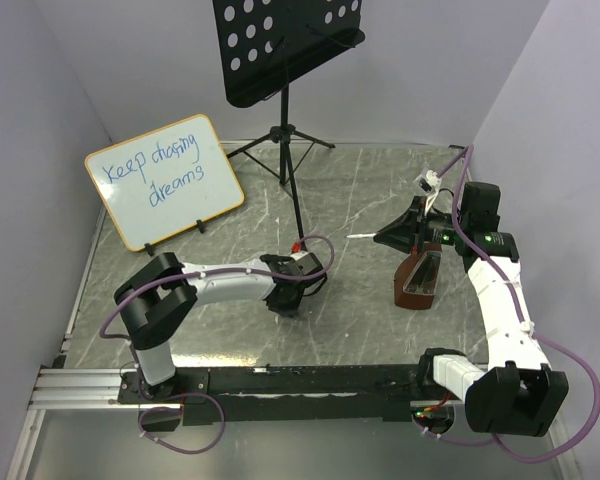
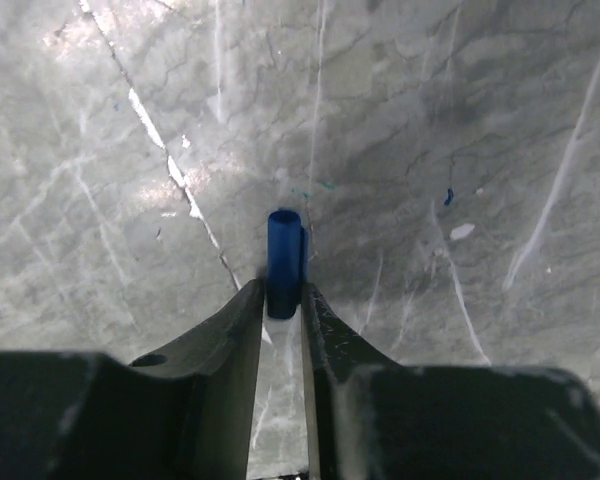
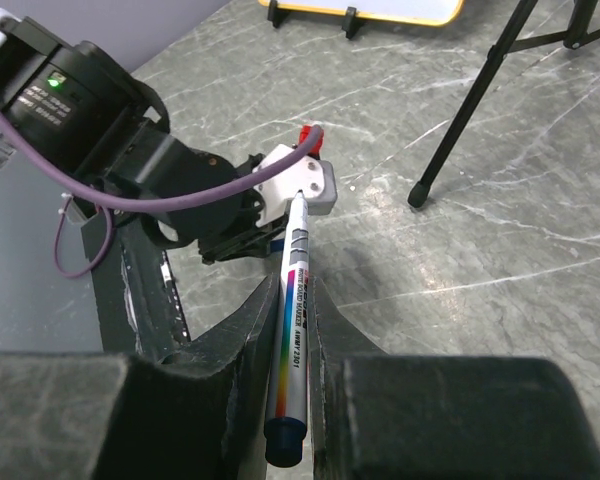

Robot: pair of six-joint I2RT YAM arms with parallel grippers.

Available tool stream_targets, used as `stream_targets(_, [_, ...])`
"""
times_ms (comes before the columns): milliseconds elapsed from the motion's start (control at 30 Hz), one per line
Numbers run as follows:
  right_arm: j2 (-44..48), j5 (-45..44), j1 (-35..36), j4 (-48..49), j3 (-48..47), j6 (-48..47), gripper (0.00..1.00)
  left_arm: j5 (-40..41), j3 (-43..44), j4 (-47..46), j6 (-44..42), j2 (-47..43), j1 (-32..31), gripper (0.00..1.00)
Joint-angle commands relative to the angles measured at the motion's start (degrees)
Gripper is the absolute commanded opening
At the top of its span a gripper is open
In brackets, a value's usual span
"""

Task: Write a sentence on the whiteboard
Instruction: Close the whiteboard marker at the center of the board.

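The whiteboard [image 1: 165,182], orange-framed, leans at the back left. On it is the sentence [image 1: 160,170] in blue, "Keep chasing dreams", in two lines. My left gripper [image 1: 290,298] points down at the tabletop in the middle. In the left wrist view the left gripper [image 2: 283,295] is shut on a blue marker cap [image 2: 285,250] that sticks out past the fingertips. My right gripper [image 1: 388,237] hovers to the right, shut on a silver whiteboard marker [image 3: 292,340] with a rainbow stripe. The marker's front end [image 1: 360,235] points toward the left arm [image 3: 170,170].
A black perforated music-stand plate [image 1: 280,45] on a tripod [image 1: 290,160] stands at the back centre; one tripod foot [image 3: 418,195] is near the grippers. A brown holder [image 1: 418,280] sits under the right arm. Grey walls close in the marble table [image 1: 360,180].
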State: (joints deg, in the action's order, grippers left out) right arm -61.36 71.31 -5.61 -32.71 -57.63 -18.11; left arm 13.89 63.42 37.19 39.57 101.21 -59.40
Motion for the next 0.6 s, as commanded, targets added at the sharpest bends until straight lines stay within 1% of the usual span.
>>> stream_targets(0, [-0.33,0.41,0.16,1.68,0.5,-1.23,0.0,-3.34,1.27,-3.08,-2.74,1.18,1.74,0.21])
stream_targets(33, [-0.42,0.41,0.16,1.68,0.41,-1.31,0.0,-4.13,1.01,-3.35,-3.18,1.79,2.0,0.18])
stream_targets(67, [-0.51,0.41,0.16,1.6,0.41,-1.32,0.0,-4.74,0.74,-3.7,-3.88,2.06,2.26,0.09])
stream_targets(133, [-0.69,0.41,0.16,1.51,0.41,-1.4,0.0,-5.53,-0.39,-4.84,-4.76,2.41,2.36,0.01])
stream_targets(200, [-0.95,0.41,0.16,1.42,0.41,-1.58,0.0,-5.54,-1.8,-6.51,-6.34,1.72,2.36,0.01])
stream_targets(267, [-1.47,0.41,0.16,0.98,0.23,-1.84,0.0,-3.53,-3.29,-8.88,-7.83,0.23,2.36,0.01])
stream_targets(300, [-1.57,0.5,0.16,0.63,0.15,-2.19,0.0,-2.21,-5.3,-10.19,-8.1,-2.48,2.18,0.01])
stream_targets(333, [-1.74,0.5,0.16,0.72,0.15,-2.19,0.0,-1.5,-6.45,-14.64,-8.63,-4.16,2.18,0.01])
stream_targets(400, [-2.09,0.5,0.16,0.63,0.23,-2.28,0.0,-0.53,-9.69,-20.11,-12.83,-7.59,1.83,0.01])
stream_targets(433, [-2.35,0.06,0.16,0.45,0.23,-2.37,0.0,-0.44,-10.93,-25.97,-15.12,-11.0,1.48,0.01])
stream_targets(467, [-2.71,0.06,0.16,0.37,0.23,-2.54,0.0,0.25,-13.12,-29.33,-19.49,-12.77,1.13,0.01])
stream_targets(533, [-3.15,0.15,0.24,0.45,0.41,-2.55,0.0,-0.26,-15.42,-35.49,-24.08,-16.82,0.42,0.01])
stream_targets(567, [-3.67,0.32,0.16,0.28,0.41,-2.55,0.0,-2.7,-17.95,-42.48,-29.15,-17.88,0.42,0.01])
